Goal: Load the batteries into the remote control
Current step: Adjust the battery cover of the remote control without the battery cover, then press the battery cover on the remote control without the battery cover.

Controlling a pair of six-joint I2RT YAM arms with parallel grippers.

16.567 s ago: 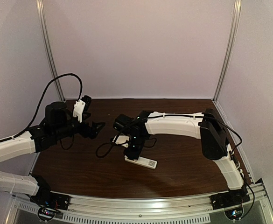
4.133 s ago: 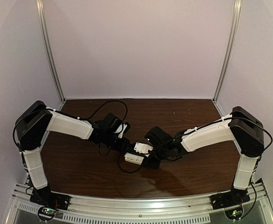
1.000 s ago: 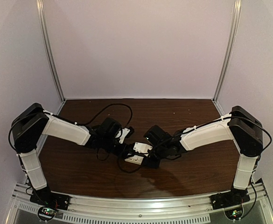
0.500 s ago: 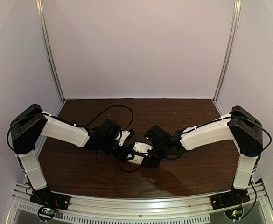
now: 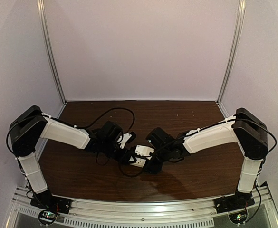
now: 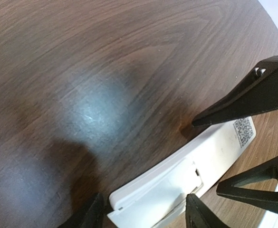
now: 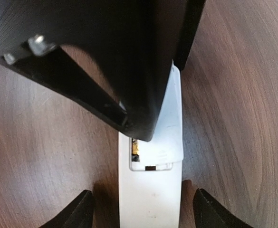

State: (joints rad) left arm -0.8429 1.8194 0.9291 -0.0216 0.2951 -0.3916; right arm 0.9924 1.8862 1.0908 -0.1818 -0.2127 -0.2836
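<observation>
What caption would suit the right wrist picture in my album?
Right pincer straddles the white remote control, lying back up on the wooden table, cover plate askew over an orange battery.

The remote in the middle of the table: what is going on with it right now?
The white remote lies back-up on the table between the two arms. The right gripper stands open astride one end, clear of its sides. The left gripper straddles the other end; whether it grips is unclear. The battery cover lies askew over the compartment, with a sliver of orange-and-gold battery showing beside it.
</observation>
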